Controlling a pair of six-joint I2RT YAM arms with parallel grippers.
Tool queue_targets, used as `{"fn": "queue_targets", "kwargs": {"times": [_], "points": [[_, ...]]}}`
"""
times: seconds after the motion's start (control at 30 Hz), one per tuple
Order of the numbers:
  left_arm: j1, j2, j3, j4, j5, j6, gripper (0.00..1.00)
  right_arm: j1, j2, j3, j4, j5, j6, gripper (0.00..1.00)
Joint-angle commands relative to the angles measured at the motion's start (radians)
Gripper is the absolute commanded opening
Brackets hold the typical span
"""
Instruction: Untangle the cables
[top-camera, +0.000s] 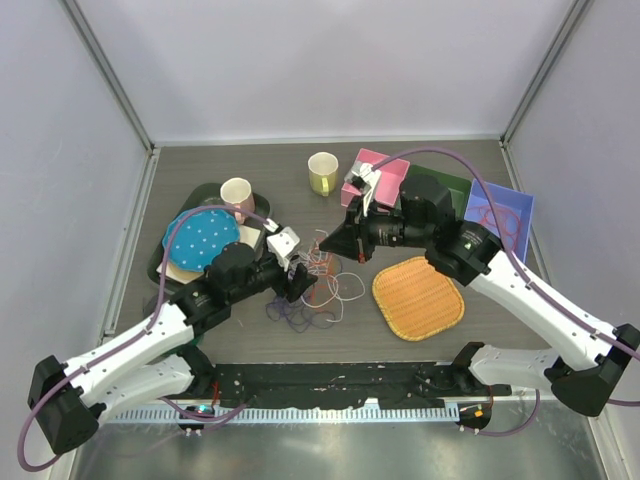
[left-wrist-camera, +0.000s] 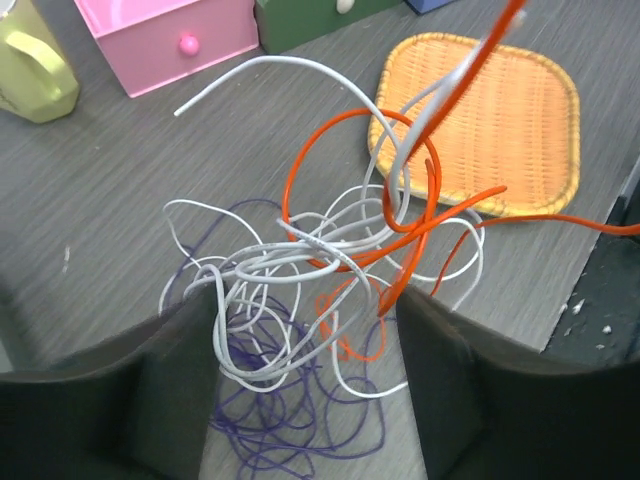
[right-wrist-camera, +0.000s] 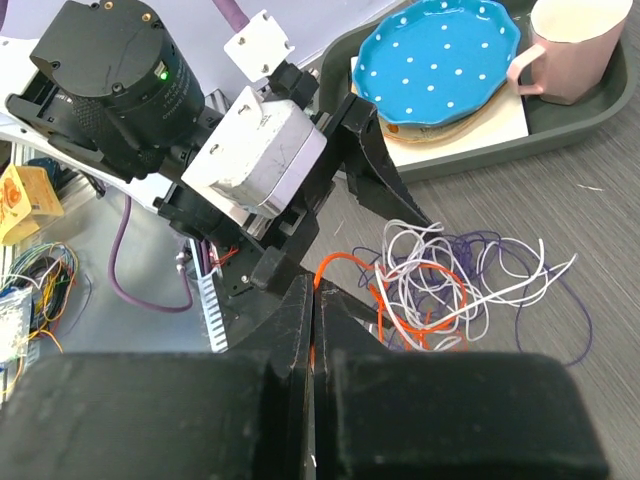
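- Top view: the cables (top-camera: 322, 288) lie as one knot in the middle of the table (top-camera: 250, 165), between the dark tray (top-camera: 200, 192) and the woven mat (top-camera: 418, 297). Single strands are too thin here to follow. The left gripper (top-camera: 300, 284) sits at the knot's left edge and the right gripper (top-camera: 338, 243) above its upper right. Neither shows its jaws from here. Bare table lies beyond the knot toward the yellow mug (top-camera: 322, 173).
- Left wrist view: the left gripper's fingers (left-wrist-camera: 170, 390) stand wide apart with white and purple loops between them, nothing pinched. An orange cable (left-wrist-camera: 468, 72) rises steeply out of the top right corner, blurred there, with a pale strand beside it. The mat lies just beside the knot. The pink box (left-wrist-camera: 165, 35) is cut off at the top.
- Right wrist view: the right gripper's jaws are pressed together with the orange cable caught in the seam. Whether the pale strand is clamped too, I cannot tell. The blue dotted plate (right-wrist-camera: 440, 60) rests in the tray, beyond the knot.
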Motion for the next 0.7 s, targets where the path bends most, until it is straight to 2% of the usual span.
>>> {"fn": "queue_targets", "kwargs": {"times": [0.0, 0.03, 0.07, 0.1, 0.23, 0.27, 0.33, 0.37, 0.4, 0.47, 0.5, 0.57, 0.67], "points": [[0.004, -0.019, 0.038, 0.044, 0.033, 0.044, 0.57, 0.004, -0.047, 0.03, 0.031, -0.029, -0.009, 0.01], [0.004, -0.014, 0.033, 0.051, 0.033, 0.038, 0.46, 0.004, -0.05, 0.028, 0.034, -0.028, -0.007, 0.01], [0.004, -0.008, 0.036, 0.051, 0.024, 0.033, 0.3, 0.004, -0.055, 0.027, 0.034, -0.025, -0.006, 0.01], [0.006, 0.012, 0.041, 0.05, 0.011, 0.026, 0.01, 0.004, -0.058, 0.025, 0.034, -0.017, -0.003, 0.01], [0.004, 0.07, 0.077, 0.009, -0.187, -0.078, 0.0, 0.006, -0.089, 0.01, 0.04, 0.137, 0.022, 0.01], [0.004, 0.082, 0.084, -0.001, -0.307, -0.12, 0.0, 0.004, -0.101, 0.004, 0.041, 0.269, 0.028, 0.01], [0.01, 0.13, 0.105, -0.057, -0.443, -0.198, 0.0, 0.004, -0.135, -0.013, 0.044, 0.406, 0.046, 0.01], [0.033, 0.15, 0.113, -0.09, -0.535, -0.3, 0.0, 0.004, -0.147, -0.019, 0.043, 0.493, 0.054, 0.01], [0.052, 0.17, 0.126, -0.12, -0.571, -0.347, 0.0, 0.004, -0.171, -0.03, 0.038, 0.665, 0.06, 0.01], [0.133, 0.242, 0.136, -0.214, -0.605, -0.498, 0.0, 0.004, -0.198, -0.042, 0.028, 0.838, 0.08, 0.01], [0.164, 0.269, 0.134, -0.241, -0.611, -0.545, 0.0, 0.006, -0.213, -0.056, 0.023, 0.983, 0.083, 0.01], [0.232, 0.333, 0.125, -0.278, -0.589, -0.577, 0.0, 0.004, -0.265, -0.073, 0.02, 1.087, 0.09, 0.01], [0.267, 0.363, 0.107, -0.285, -0.556, -0.625, 0.0, 0.004, -0.34, -0.104, 0.008, 1.244, 0.106, 0.01]]}}
